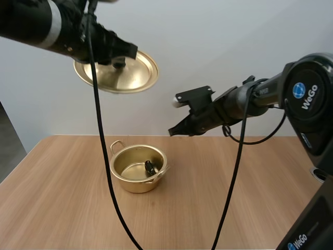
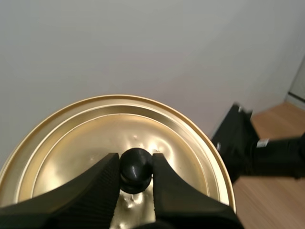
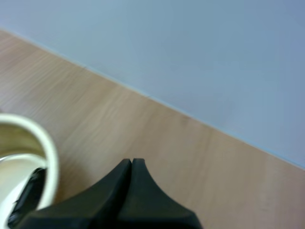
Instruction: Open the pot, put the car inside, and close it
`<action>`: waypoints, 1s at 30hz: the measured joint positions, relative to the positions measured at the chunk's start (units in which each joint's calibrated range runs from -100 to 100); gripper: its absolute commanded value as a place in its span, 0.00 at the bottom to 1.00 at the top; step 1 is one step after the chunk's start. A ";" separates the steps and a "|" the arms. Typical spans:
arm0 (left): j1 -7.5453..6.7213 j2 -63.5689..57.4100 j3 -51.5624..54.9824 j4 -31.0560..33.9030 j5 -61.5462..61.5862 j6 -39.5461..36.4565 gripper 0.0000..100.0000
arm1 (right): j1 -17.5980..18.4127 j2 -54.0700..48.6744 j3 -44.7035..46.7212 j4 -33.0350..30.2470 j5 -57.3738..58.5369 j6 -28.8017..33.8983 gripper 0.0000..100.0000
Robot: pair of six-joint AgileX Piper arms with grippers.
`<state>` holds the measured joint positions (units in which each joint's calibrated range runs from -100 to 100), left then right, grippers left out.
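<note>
brass-coloured lid (image 1: pixel 125 75), pinched by its knob (image 2: pixel 136 168) in your left gripper (image 1: pixel 118 56), hangs high and left of the open pot (image 1: pixel 136 185) holding the car (image 1: pixel 150 167), so closing means down and rightward; your right gripper (image 1: pixel 173 132), fingers together and empty, hovers nearer the pot.

You are working at a robot test bench, the sort found in a lab. Two black robot arms, the left arm (image 1: pixel 47 23) and the right arm (image 1: pixel 250 101), reach over a plain wooden table (image 1: pixel 62 208) set against a flat white wall (image 1: pixel 218 41). The right arm's base carries a WeGo logo (image 1: pixel 306 98). A golden pot (image 1: pixel 130 183) stands on the table.
</note>
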<state>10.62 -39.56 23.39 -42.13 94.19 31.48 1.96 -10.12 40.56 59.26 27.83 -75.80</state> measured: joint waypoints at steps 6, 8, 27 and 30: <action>-3.29 8.85 11.29 5.33 -3.01 1.80 0.00 | -6.67 -2.50 0.00 3.33 -0.52 -0.12 0.00; -5.09 12.21 13.96 7.47 -7.22 1.29 0.00 | -9.05 -2.81 0.00 3.85 3.06 -0.12 0.00; -10.15 30.32 18.48 8.65 -29.36 3.50 0.00 | -13.89 -7.16 0.00 4.32 27.66 -0.63 0.00; -10.15 31.37 18.57 7.97 -29.74 4.23 0.00 | -13.89 -7.16 0.00 4.32 27.66 -0.63 0.00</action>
<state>0.47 -8.19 41.96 -34.17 64.45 35.71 -11.93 -17.28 40.56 63.59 55.49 -76.43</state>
